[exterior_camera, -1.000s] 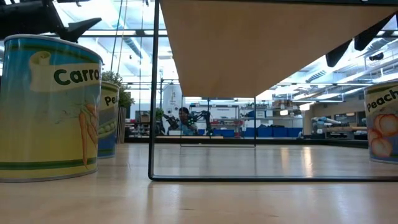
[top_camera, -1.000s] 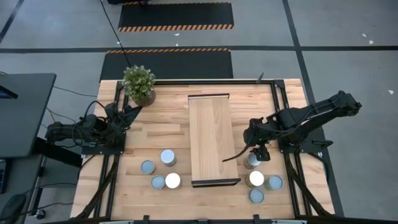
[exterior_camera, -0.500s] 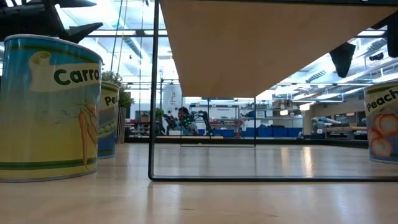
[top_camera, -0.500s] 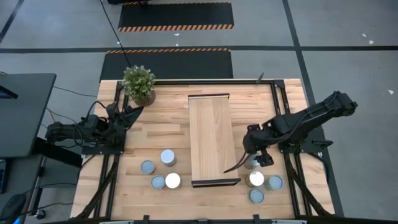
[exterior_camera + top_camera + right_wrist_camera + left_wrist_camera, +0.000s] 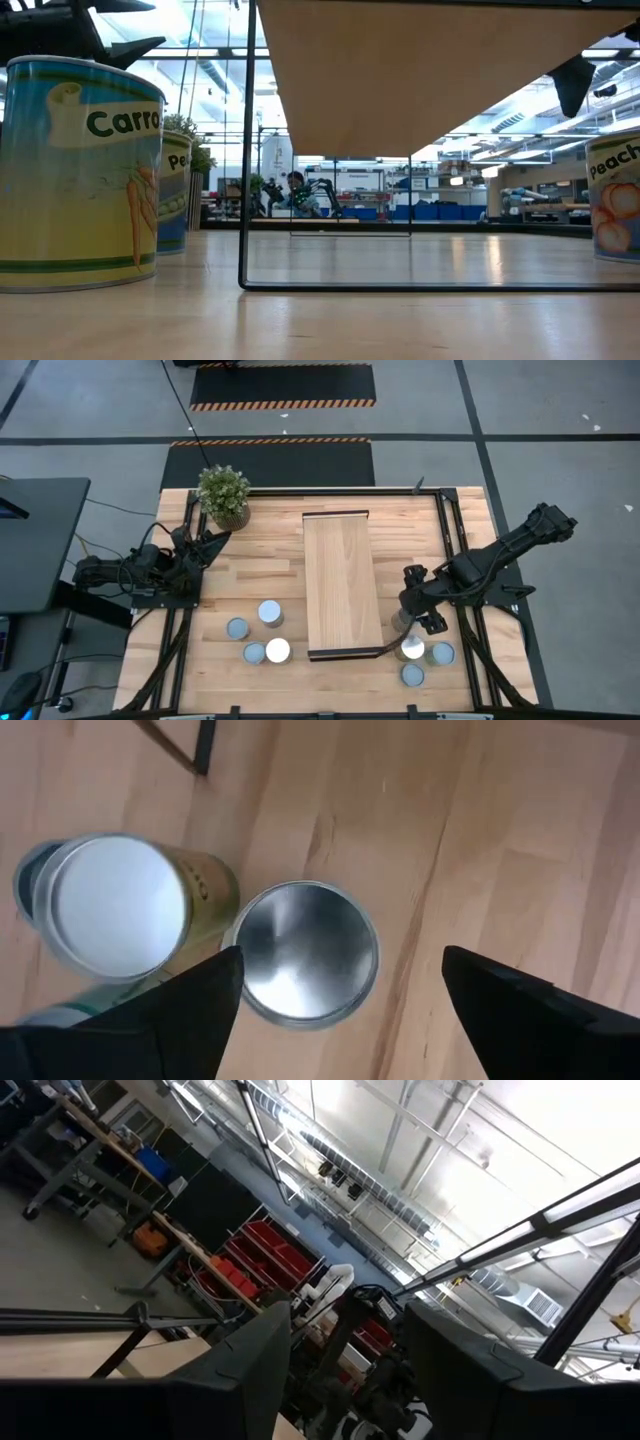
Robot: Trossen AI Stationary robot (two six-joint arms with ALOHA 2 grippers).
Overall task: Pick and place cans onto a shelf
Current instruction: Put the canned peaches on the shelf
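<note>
The shelf (image 5: 342, 585) is a long light-wood board raised over the middle of the table. Several cans stand near the front edge, in a left group (image 5: 270, 612) and a right group (image 5: 412, 648). My right gripper (image 5: 412, 612) is open above the right group. In the right wrist view (image 5: 340, 1010) its fingers stand on either side of a silvery can top (image 5: 305, 965) without touching it. A white-topped can (image 5: 115, 905) stands beside that one. My left gripper (image 5: 205, 543) is open and empty at the table's left edge. A carrot can (image 5: 80, 170) and a peach can (image 5: 615, 195) show in the low view.
A potted green plant (image 5: 223, 495) stands at the far left of the table. The shelf's thin dark frame leg (image 5: 244, 150) stands near the carrot can. A dark metal frame runs along the table's right side (image 5: 455, 530).
My right gripper has moved toward the table's near edge, from beside the shelf's right side to over the right group of cans. It has stayed open. The cans have not moved.
</note>
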